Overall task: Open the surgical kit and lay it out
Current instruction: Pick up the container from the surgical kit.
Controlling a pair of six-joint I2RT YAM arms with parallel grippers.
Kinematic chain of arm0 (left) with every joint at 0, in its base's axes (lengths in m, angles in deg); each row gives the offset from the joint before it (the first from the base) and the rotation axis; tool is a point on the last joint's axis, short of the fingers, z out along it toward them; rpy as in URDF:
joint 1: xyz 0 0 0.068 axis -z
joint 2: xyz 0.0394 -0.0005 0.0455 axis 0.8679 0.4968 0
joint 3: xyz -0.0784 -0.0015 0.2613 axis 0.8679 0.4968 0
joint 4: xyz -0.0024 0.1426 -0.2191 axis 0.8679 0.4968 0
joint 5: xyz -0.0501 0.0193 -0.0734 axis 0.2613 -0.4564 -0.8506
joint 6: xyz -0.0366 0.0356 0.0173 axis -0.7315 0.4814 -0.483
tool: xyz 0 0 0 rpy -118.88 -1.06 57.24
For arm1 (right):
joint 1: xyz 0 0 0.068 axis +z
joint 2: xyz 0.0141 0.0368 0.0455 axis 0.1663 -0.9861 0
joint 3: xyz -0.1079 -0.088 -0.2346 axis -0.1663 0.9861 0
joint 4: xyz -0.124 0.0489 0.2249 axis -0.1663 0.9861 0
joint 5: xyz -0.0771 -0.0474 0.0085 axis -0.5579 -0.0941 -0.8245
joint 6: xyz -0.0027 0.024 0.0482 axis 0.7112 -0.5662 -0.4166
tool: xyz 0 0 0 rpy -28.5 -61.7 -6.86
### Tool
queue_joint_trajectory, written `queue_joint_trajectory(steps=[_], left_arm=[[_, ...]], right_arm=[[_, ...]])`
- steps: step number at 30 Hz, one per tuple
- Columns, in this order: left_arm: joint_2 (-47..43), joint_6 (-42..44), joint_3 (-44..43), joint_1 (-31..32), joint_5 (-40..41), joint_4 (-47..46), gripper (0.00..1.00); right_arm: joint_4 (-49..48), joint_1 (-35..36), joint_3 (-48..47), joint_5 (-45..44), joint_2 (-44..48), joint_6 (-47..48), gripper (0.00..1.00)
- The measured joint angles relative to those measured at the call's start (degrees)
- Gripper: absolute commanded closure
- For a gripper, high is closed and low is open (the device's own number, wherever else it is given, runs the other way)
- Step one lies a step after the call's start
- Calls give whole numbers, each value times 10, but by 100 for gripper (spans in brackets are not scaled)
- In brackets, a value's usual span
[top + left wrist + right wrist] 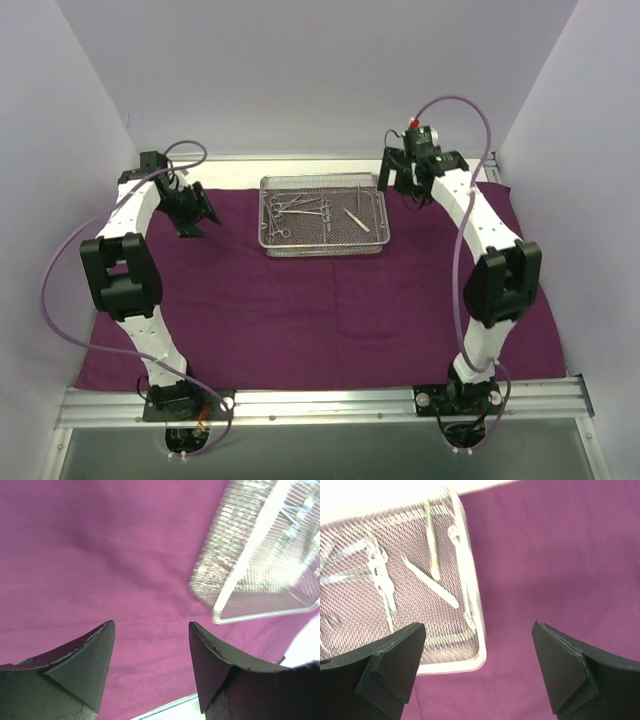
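Observation:
The dark purple cloth wrap (320,310) lies spread flat over the table. The silver wire-mesh tray (325,251) stands on it at the back middle, holding scissor-handled forceps (295,208) and tweezers (357,220). My left gripper (198,215) is open and empty above the cloth, left of the tray. In the left wrist view (151,625) the tray (260,570) is at the upper right. My right gripper (400,182) is open and empty just right of the tray. In the right wrist view (479,626) the tray's rim (470,587), tweezers (432,585) and forceps (382,580) show at the left.
White walls close in the left, right and back. A metal rail (320,402) with both arm bases runs along the near edge. The cloth (100,555) reaches nearly to the side walls.

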Motion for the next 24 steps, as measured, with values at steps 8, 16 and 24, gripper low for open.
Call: queue_joint_trajectory(steps=[8, 16, 24], left_arm=[[34, -33, -24, 76, -55, -82, 21], [134, -50, -123, 139, -31, -106, 21], [225, -50, -227, 169, 11, -67, 58]], right_arm=[[-7, 0, -144, 29, -191, 53, 0], [-1, -2, -168, 48, -279, 73, 4], [-7, -2, -200, 72, -303, 72, 25]])
